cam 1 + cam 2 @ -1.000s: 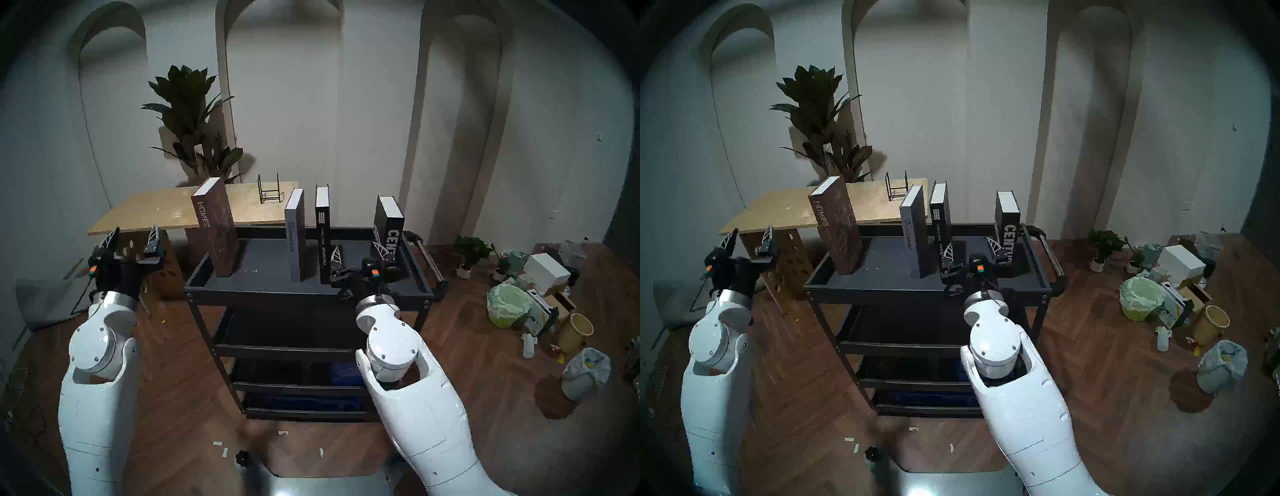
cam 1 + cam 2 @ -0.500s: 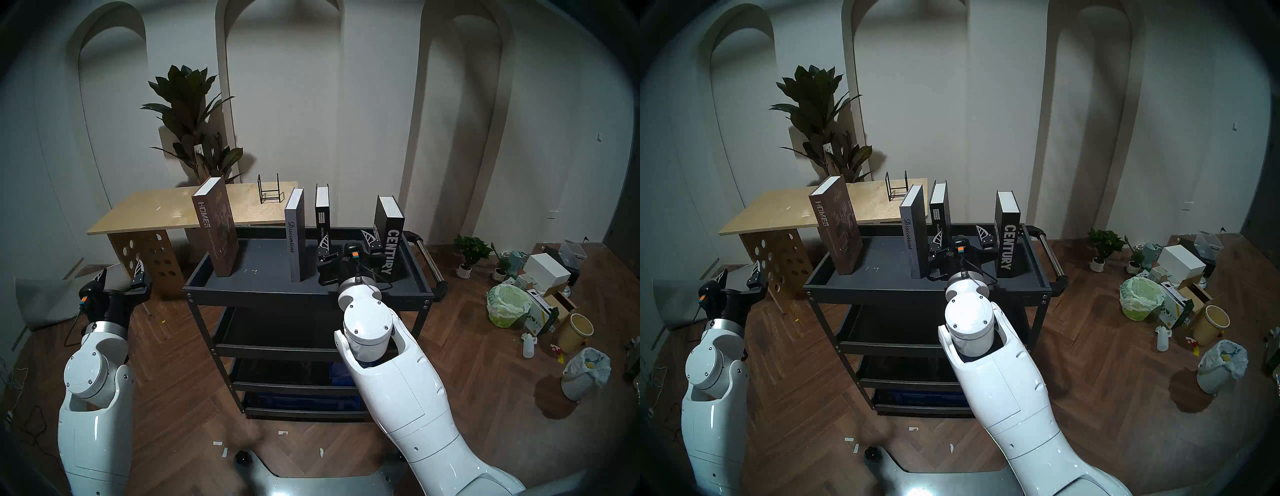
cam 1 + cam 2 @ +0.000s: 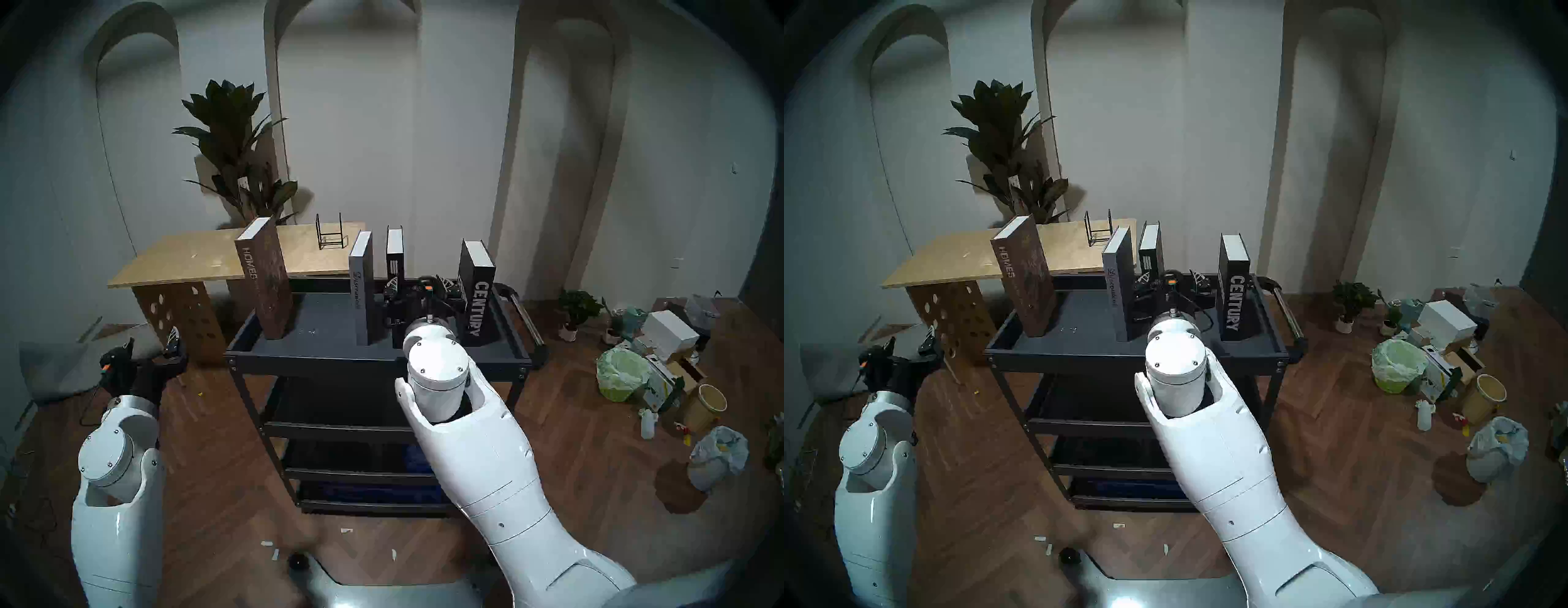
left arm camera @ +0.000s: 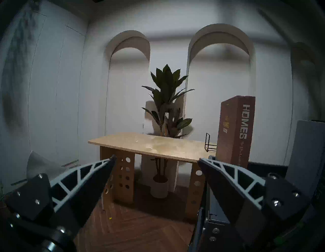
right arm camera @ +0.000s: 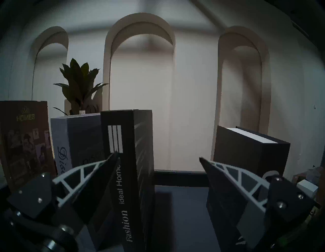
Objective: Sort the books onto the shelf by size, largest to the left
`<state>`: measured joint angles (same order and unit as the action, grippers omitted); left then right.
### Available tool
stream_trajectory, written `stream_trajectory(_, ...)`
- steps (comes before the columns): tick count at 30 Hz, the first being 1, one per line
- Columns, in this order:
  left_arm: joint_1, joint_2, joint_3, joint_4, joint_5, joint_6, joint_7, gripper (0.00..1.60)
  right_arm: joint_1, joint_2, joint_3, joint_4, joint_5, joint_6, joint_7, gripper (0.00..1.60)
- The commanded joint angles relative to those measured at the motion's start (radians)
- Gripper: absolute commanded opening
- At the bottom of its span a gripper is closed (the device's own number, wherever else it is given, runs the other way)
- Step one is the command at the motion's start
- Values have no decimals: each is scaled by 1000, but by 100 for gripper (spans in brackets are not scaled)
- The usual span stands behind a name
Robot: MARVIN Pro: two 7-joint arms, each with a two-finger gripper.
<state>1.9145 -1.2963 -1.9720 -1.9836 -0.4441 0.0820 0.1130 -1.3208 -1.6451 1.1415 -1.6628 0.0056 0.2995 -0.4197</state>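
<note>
Both sets of jaws stand wide apart, gripping nothing. Those of the right gripper (image 5: pixel 158 158) reach level over the shelf (image 3: pixel 326 354), with the slim black Fashion Ideal Home book (image 5: pixel 128 176) standing upright just inside the left finger (image 5: pixel 84 177) and the thick black CENTURY book (image 5: pixel 249 149) just beyond the right finger, not touched. Left of the Fashion book stands the grey Discontent book (image 3: pixel 361 293), and well further left the tall brown HOMES book (image 3: pixel 265 280), all upright on the shelf. The left gripper (image 4: pixel 156 158) hangs low, off the shelf's left end, facing the plywood surface (image 4: pixel 149 146) and a potted plant (image 4: pixel 167 98).
</note>
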Motion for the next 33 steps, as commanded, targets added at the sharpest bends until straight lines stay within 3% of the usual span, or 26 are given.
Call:
stream_trajectory(1,-8,9,3,-39,3,3,-4,160,18,-14,32,-111,30,7,5,160)
stream_trajectory(12,-5,7,30,-64,13,24,3,160,-44,12,42,-259,132,116,51,160)
stream_trajectory(19,6,3,37,-73,27,33,15,160,-97,39,-23,-305,197,161,39,160)
stream_trajectory(30,32,3,24,-78,24,24,15,160,-59,51,-149,-217,196,-7,-85,160)
stream_trajectory(33,34,7,15,-67,20,23,11,160,-29,42,-183,-173,238,-49,-117,160)
